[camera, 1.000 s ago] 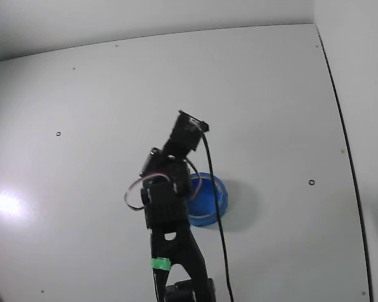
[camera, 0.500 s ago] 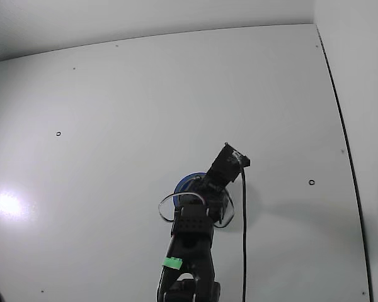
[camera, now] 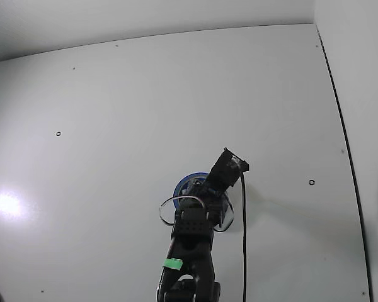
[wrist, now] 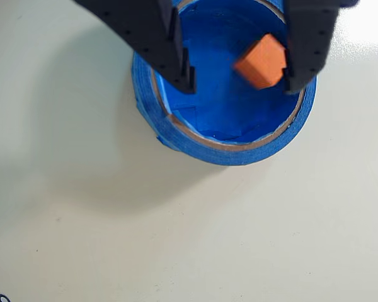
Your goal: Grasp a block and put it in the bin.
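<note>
From my remote seat, the wrist view showed the gripper poised directly above the bin, a round blue bowl with a thick taped-looking rim sitting on the pale desk. The fingers stood well apart, the left one over the bowl's left rim, the right one over its right side. The block, which read orange here, sat tilted against the inner face of the right finger, framed by the blue interior; I could not tell whether it was touching the bowl's floor or hanging off the finger pad. Nothing was clamped on it from the other side. In the fixed view the arm covered most of the bin, and the block was hidden. I judged the cube light, rigid and plain-faced, easy to pinch across two opposite flat faces, though small enough to skew or cling to one pad. With the fingers spread over the bowl, I took the drop as done or nearly so.
</note>
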